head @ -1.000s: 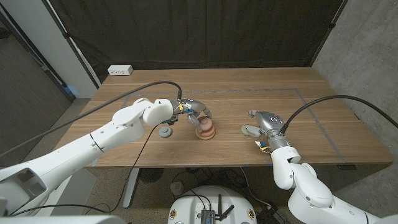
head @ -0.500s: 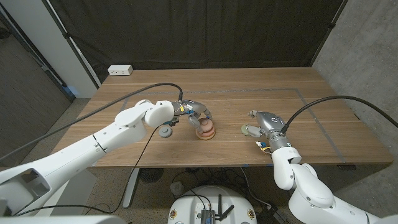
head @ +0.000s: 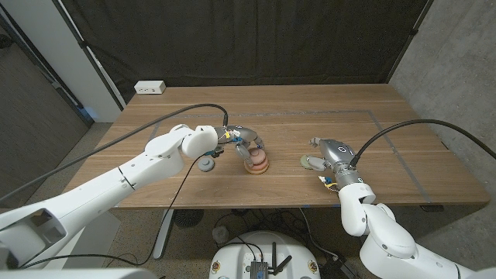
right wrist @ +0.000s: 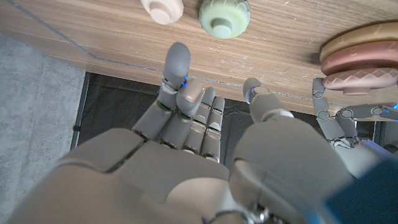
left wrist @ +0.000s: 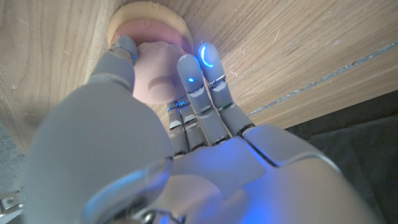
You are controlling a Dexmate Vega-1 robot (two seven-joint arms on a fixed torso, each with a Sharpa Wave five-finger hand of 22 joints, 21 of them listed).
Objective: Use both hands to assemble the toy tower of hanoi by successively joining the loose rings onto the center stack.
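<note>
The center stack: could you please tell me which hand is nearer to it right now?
Left. The left hand is right at the center stack, its fingers curled over the top pink ring. The right hand is well off to the stack's right, beside a green ring.

left hand [head: 249,145]: has eased slightly right and farther over the center stack [head: 256,162], fingers curled around the pink ring [left wrist: 158,71] on top
left arm [head: 174,147]: forearm has swung a little toward the right, following the hand
center stack: now sits a touch more upright under the hand
</note>
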